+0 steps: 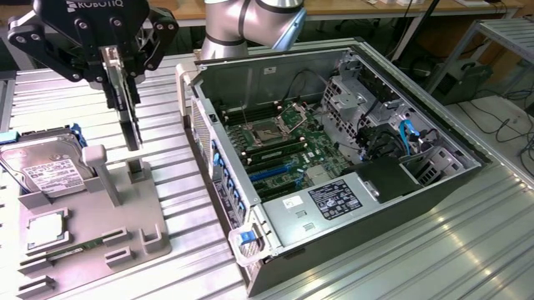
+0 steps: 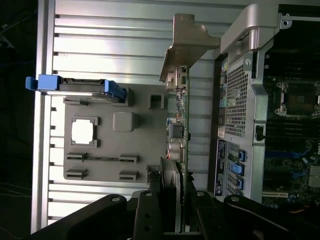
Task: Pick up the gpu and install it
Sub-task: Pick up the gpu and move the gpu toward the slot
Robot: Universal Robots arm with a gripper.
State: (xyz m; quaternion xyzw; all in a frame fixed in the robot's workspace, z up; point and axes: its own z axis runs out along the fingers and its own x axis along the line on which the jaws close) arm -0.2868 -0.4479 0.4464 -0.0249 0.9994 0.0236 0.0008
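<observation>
Gripper (image 1: 119, 67) clamped on the gpu (image 1: 129, 122), the card hanging edge-on above the grey holder (image 1: 125, 212) at the exterior view's left, beside the open case (image 1: 359, 250). The danger: the thin card tilts in that grip, or its metal bracket (image 2: 189, 45) snags the case wall.

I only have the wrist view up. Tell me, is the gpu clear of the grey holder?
Observer: Yes. In the exterior view the gpu, gripped edge-on by the tool, hangs with its lower end apparently just above the grey holder.
Operator: Where is the computer case from there?
Observer: The open case lies on the exterior view's right of the tool, with the motherboard facing up.
Operator: What sits in the part of the case I can't see?
Observer: A metal box with a black label, at the end nearest the exterior camera.
</observation>
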